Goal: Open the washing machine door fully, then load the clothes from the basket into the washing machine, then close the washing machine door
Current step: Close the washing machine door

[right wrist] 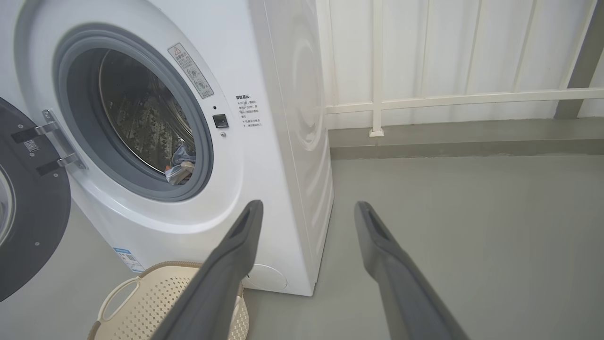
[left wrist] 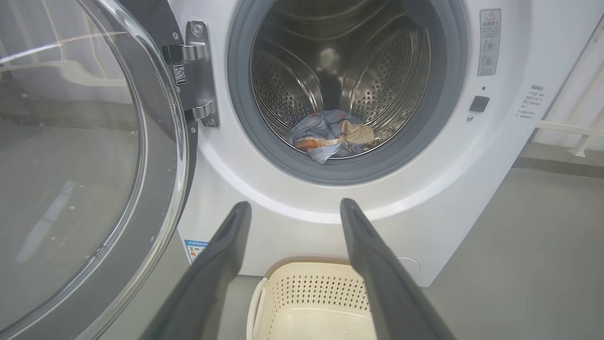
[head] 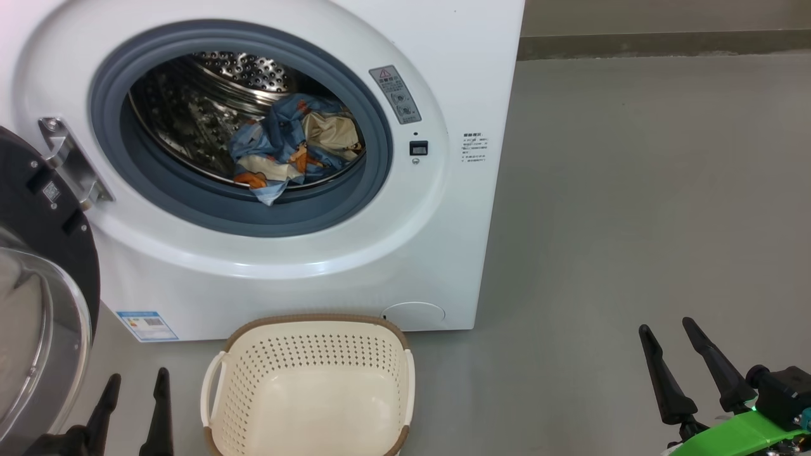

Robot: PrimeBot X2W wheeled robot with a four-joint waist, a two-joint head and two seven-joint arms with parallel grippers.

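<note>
washing machine [head: 443,76]: white boxy front-loader, smooth glossy shell, on the floor [head: 633,190]; top cut off in head view.
washing machine door [head: 38,209]: wide open at machine's left on a metal hinge [head: 70,161]; glossy black rim, bulging clear glass bowl; cut by frame edge.
seal [head: 253,215]: grey rubber ring, smooth, round the opening.
drum [head: 247,69]: shiny perforated steel, ribbed; back dim, hard to read.
clothes [head: 291,149]: crumpled heap inside drum, low at the front; light blue fabric with orange-brown figures, cream cloth mixed in; one blue corner drooping over drum lip; piece count unclear.
basket [head: 317,318]: on floor just in front of the machine; cream perforated plastic, brown woven-look rim, side handles, rounded corners; smooth bottom showing; near end cut off.
left end effector [head: 139,375]: long dark tapered fingers apart, open, gripping nothing; low between door and basket.
right end effector [head: 666,325]: fingers spread, open, gripping nothing; over grey floor, well right of machine; wrist partly cut off.
</note>
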